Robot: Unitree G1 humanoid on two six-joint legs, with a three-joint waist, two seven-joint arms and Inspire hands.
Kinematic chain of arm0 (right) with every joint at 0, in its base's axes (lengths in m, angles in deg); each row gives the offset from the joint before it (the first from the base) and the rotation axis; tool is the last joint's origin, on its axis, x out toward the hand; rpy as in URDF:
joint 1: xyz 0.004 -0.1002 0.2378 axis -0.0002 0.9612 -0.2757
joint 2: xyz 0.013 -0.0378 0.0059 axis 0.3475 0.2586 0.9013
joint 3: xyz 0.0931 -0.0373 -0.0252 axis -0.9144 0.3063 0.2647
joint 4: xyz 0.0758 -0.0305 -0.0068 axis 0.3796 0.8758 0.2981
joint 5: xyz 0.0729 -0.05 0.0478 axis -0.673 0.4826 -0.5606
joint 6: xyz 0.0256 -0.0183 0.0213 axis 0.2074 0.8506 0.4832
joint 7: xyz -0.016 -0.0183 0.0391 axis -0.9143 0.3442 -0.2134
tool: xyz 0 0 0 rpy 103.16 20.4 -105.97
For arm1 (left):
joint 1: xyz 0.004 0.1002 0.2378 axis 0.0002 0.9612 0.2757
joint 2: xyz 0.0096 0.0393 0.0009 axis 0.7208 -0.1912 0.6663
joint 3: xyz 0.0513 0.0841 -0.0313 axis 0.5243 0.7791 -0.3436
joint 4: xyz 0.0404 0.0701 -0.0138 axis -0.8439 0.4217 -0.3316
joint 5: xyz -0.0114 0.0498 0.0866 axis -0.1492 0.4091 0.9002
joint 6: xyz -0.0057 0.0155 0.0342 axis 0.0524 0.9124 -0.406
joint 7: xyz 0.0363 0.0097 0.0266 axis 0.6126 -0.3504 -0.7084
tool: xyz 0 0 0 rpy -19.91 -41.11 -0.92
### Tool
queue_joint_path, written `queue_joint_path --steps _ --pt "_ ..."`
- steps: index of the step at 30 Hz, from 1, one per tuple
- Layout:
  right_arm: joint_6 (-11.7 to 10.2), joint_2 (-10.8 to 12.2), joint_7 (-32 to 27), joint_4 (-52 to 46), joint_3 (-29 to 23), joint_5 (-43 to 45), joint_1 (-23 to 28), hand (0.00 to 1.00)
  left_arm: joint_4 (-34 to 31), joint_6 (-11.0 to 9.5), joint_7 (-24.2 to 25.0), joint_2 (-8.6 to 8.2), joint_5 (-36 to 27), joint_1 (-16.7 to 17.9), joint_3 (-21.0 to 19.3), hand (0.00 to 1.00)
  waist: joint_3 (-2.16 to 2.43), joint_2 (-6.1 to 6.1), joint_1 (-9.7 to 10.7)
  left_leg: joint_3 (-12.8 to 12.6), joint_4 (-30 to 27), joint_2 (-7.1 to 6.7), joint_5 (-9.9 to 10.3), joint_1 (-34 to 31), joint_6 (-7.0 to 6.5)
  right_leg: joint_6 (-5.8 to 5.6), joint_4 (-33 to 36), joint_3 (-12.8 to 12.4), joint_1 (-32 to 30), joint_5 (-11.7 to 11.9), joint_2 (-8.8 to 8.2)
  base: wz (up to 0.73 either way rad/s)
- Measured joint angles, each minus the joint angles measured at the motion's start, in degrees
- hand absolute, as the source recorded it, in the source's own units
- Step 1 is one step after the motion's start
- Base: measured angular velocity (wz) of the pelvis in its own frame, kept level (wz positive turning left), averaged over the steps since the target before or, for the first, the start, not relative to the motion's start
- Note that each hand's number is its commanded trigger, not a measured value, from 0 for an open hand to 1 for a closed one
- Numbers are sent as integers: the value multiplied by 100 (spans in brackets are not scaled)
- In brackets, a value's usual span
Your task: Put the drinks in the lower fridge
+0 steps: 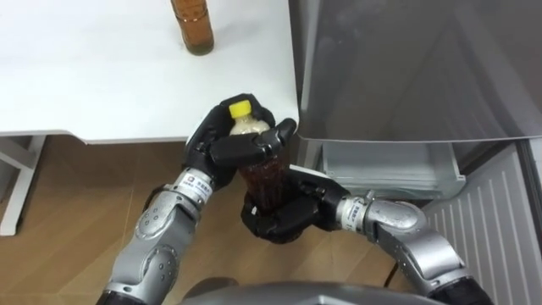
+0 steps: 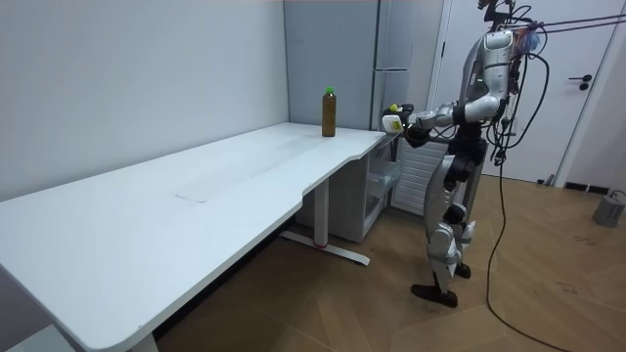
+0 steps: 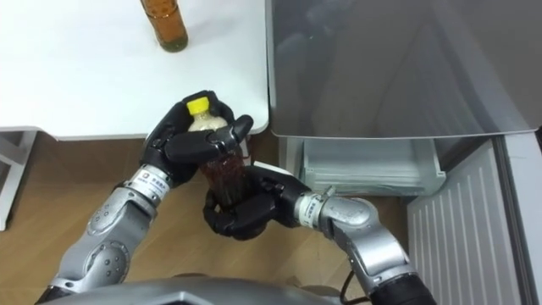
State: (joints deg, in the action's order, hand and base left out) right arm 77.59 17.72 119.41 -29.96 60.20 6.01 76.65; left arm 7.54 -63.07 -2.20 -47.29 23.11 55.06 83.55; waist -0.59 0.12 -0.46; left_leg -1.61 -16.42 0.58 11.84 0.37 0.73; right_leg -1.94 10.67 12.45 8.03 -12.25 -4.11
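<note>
The left hand (image 1: 217, 146) is curling around the yellow-capped bottle (image 1: 263, 176) at its neck, the right hand (image 1: 285, 215) is clasping its base, beside the table (image 1: 102, 85)'s near right corner.

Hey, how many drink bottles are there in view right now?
2. One yellow-capped bottle is held by the left hand near its top and the right hand at its base. The other bottle stands on the white table. More may be hidden inside the fridge.

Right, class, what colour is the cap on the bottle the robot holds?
Yellow; the bottle cap shows best in the left eye view.
</note>
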Motion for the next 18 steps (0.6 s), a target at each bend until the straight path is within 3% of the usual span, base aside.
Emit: queue_joint_path --steps 18 --pt "8 -4 8 -7 -1 14 5 100 1 27 0 7 7 -11 -1 100 -14 8 11 -5 2 -4 1 -6 0 -5 -3 6 2 -7 -5 0"
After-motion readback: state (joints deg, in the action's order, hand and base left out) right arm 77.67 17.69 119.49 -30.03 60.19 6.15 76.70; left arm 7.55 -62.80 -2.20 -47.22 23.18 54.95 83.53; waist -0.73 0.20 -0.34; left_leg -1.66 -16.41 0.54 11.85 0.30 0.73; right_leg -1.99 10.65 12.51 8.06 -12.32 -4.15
